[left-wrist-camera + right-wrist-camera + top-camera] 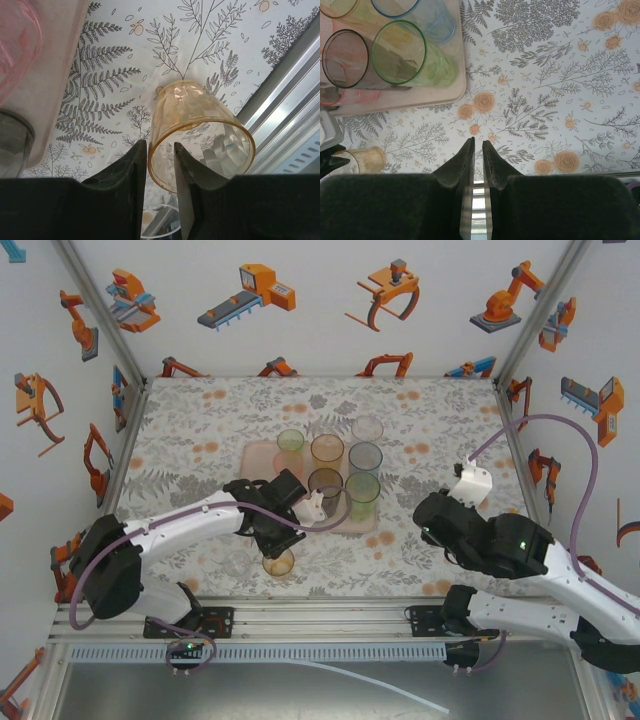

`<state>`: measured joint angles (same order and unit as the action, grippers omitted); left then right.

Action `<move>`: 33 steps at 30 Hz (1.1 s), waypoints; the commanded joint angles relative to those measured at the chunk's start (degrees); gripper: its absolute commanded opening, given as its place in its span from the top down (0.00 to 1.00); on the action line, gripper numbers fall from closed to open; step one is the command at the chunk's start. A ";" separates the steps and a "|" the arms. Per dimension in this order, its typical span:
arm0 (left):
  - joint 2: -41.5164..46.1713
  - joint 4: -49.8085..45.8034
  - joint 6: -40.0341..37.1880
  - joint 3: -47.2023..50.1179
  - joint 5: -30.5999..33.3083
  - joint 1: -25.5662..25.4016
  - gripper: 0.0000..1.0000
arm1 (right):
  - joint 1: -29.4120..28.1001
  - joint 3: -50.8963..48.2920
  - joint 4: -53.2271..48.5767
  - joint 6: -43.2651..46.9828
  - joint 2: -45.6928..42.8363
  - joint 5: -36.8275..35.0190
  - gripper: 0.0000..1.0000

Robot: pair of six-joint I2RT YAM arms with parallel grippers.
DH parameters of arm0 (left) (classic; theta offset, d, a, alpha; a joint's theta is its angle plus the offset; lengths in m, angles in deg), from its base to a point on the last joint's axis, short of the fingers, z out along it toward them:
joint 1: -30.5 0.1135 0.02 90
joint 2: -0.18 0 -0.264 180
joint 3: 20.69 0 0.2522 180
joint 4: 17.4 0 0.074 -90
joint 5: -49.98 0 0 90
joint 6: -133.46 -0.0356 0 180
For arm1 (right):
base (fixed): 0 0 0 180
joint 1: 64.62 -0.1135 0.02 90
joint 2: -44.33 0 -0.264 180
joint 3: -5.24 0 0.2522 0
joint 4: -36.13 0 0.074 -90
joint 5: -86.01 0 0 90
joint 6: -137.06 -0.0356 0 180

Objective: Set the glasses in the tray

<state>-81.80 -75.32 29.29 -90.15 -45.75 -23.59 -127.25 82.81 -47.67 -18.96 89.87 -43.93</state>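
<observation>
left gripper [160,150]: jaws a narrow slit apart, astride the wall of the amber tumbler [200,125] at its rim, one finger [131,170] outside and the other seemingly inside. cannot tell whether the pads already bite or only bracket the wall.

the tumbler stands on the floral table cloth [200,40], off the tray [258,462], at about 7 o'clock from the tray's middle in the top view and near its front rim. a clear tumbler [160,222] sits just below the fingers.

handling, as a judgement: light, stiff, thin-walled, smooth and faceted (so likely slippery under hard pads). a pinch on one wall is a fair hold, but the cup may swing. seat the fingers deep on the wall, squeeze gently, lift straight.

on the tray: six tumblers packed in rows, the green one [400,52] and the smoky one [345,57] nearest. free ground lies at the tray's 9 o'clock side.

right gripper [477,145]: fingers nearly together, nothing between them, over bare cloth at 4 o'clock of the tray, well apart.
</observation>
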 commanded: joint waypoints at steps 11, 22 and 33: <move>0.01 0.04 0.99 -0.02 1.31 -0.30 0.82 | -0.29 -0.76 0.69 -1.13 -0.44 -1.99 0.84; 0.51 -1.51 0.64 -2.32 3.01 -0.31 0.93 | -0.28 -1.05 0.91 -1.17 -0.40 -1.98 0.84; 1.32 -10.03 -2.70 -9.15 0.31 -0.26 0.90 | -0.28 -0.89 0.84 -1.00 -0.74 -1.89 0.84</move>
<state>-81.86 -80.15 28.37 -96.51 -43.33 -23.59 -127.25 82.33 -47.26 -18.96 89.69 -43.95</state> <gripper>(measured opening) 0.114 0.157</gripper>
